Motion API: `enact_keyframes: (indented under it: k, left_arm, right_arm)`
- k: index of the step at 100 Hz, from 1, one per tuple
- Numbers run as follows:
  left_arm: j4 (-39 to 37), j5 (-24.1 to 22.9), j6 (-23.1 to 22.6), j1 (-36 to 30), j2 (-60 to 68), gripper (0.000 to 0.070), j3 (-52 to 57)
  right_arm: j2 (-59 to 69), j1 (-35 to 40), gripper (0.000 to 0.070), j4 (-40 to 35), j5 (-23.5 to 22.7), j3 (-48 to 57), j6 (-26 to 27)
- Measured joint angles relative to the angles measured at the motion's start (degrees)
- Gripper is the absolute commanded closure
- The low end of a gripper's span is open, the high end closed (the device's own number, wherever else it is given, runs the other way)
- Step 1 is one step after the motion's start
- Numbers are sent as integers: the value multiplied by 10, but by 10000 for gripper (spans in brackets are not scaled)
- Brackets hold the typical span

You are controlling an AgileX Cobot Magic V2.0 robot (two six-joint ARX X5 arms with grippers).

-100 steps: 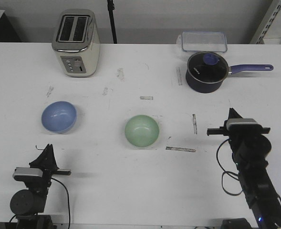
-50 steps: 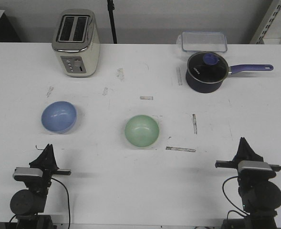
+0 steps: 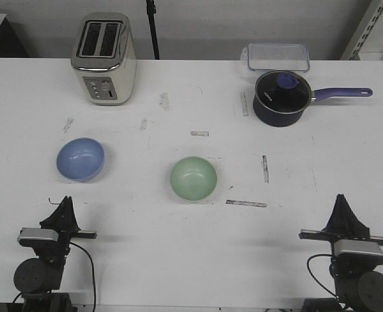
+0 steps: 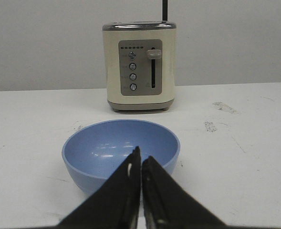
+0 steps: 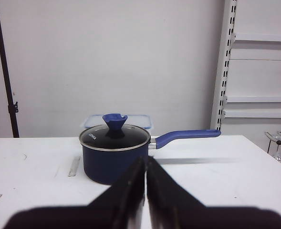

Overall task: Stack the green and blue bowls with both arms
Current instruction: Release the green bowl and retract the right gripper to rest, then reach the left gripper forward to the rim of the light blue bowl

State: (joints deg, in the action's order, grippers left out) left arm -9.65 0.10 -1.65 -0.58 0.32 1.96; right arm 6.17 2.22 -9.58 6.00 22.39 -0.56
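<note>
The periwinkle blue bowl (image 3: 80,158) sits upright on the left of the white table; in the left wrist view it (image 4: 102,155) lies just beyond my fingertips. The pale mint green bowl (image 3: 193,178) sits upright near the table's middle, apart from the blue one. My left gripper (image 3: 66,203) is shut and empty near the front edge, in front of the blue bowl; it also shows in the left wrist view (image 4: 141,160). My right gripper (image 3: 343,200) is shut and empty at the front right, far from both bowls; it also shows in the right wrist view (image 5: 146,162). The green bowl is out of both wrist views.
A cream toaster (image 3: 104,58) stands at the back left. A dark navy saucepan (image 3: 281,97) with lid and purple handle stands at the back right, a clear lidded container (image 3: 277,56) behind it. Tape marks dot the table (image 3: 178,253). A shelf rack (image 5: 259,71) is at the right.
My right arm has drawn back from mid-table toward the front right edge and is now held up in the air. The left arm and both bowls have not moved.
</note>
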Motion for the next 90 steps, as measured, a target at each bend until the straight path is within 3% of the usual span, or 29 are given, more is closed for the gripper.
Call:
enact_keyframes:
  k: [52, 65, 73, 90]
  left_arm:
    - [-4, 0, 0, 0, 0, 699, 0]
    - [-44, -1, 0, 0, 0, 699, 0]
    - [-70, -22, 0, 0, 0, 699, 1]
    - [-31, -59, 0, 1, 21, 699, 40]
  right_arm:
    - [0, 0, 699, 0, 0, 0, 0]
    - [0, 0, 699, 0, 0, 0, 0]
    - [0, 0, 699, 0, 0, 0, 0]
    - [0, 0, 699, 0, 0, 0, 0]
